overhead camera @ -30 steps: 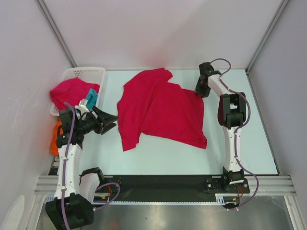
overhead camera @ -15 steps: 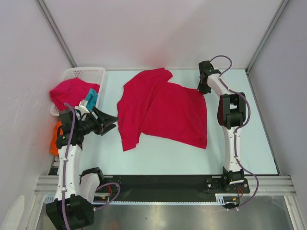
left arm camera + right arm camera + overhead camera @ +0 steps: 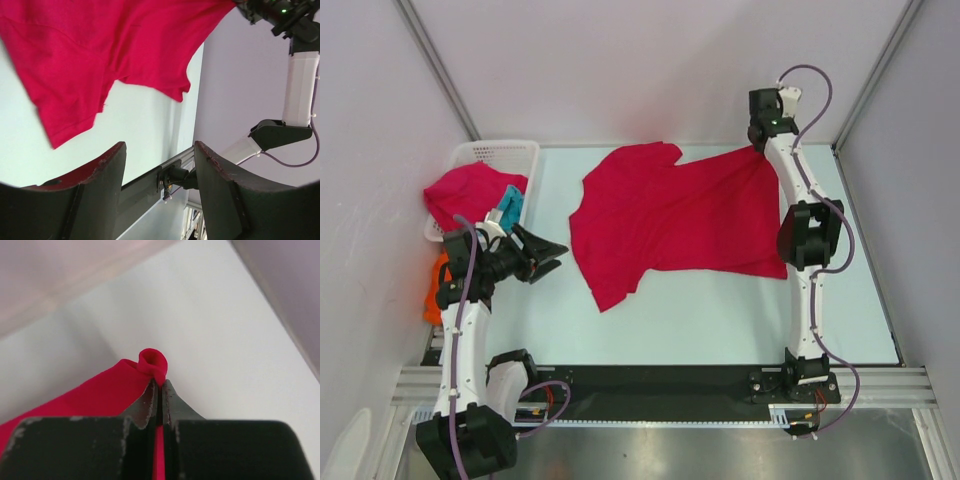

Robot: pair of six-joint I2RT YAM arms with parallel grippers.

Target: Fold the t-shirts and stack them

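A crimson-red t-shirt [image 3: 670, 220] lies partly spread on the table's middle, its right corner lifted. My right gripper [image 3: 760, 140] is shut on that corner at the far right; in the right wrist view a curl of the red t-shirt [image 3: 152, 362] is pinched between my closed fingertips [image 3: 161, 385]. My left gripper [image 3: 552, 255] is open and empty, left of the shirt; the left wrist view shows the red t-shirt [image 3: 100, 55] beyond its spread fingers [image 3: 107, 170]. A second crimson-red t-shirt [image 3: 465, 192] and a teal one [image 3: 510, 205] lie in the basket. An orange one [image 3: 435, 290] hangs at the table's left edge.
A white lattice basket [image 3: 495, 155] stands at the far left corner. White enclosure walls with metal posts [image 3: 440, 70] surround the table. A black rail [image 3: 660, 378] runs along the near edge.
My right gripper has risen and moved back and right with the shirt corner, pulling the right half along and stretching it to the right. The left arm has not moved.
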